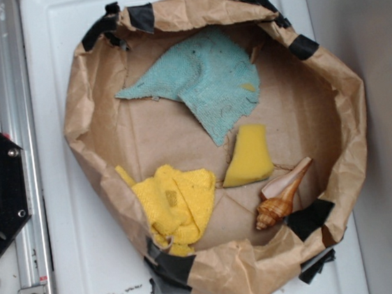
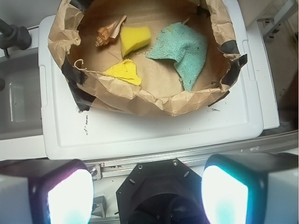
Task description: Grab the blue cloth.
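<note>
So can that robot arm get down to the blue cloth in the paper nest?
Probably yes. The blue cloth lies flat and uncovered; only the sponge sits near one corner. The gripper, jaws open, hangs outside the paper wall.

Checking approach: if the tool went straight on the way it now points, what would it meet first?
Likely the near paper wall ahead of the open tool, not the blue cloth in the paper bowl; depth is unclear.
</note>
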You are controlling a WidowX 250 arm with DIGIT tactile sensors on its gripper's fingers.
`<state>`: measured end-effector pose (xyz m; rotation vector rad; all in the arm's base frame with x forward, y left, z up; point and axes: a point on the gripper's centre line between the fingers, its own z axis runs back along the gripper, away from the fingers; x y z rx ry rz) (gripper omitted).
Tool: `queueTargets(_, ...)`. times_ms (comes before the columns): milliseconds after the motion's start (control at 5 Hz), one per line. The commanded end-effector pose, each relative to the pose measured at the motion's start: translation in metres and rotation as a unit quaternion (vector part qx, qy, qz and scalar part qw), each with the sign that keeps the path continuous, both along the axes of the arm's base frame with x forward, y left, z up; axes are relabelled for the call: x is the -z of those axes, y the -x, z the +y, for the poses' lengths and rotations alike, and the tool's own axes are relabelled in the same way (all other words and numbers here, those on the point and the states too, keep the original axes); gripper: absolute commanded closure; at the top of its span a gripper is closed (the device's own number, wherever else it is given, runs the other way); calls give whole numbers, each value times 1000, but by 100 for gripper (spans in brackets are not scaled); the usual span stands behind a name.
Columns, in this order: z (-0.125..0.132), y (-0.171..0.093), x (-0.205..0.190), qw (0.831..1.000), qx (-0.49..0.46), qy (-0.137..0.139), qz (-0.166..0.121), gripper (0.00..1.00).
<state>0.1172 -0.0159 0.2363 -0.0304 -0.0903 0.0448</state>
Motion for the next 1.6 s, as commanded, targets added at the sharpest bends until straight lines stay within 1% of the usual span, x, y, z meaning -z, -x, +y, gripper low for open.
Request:
queueTargets(0, 0, 0, 0, 1000, 0, 0, 0, 0)
queueTargets(200, 6, -40, 21, 996, -70, -6, -50, 0)
queueTargets(400, 15, -71, 36, 986, -148, -14, -74, 0)
queueTargets(600, 23, -104, 62, 973, -212, -1, -87, 0)
queueTargets(800, 23, -132, 88, 951, -287, -29, -114, 0)
queueTargets(1000, 32, -151, 109, 933, -340, -29, -114, 0)
queueTargets(1200, 52, -161, 132, 923, -370, -38, -98, 0)
queueTargets(1400, 70, -173, 156, 926, -368, -33, -78, 0)
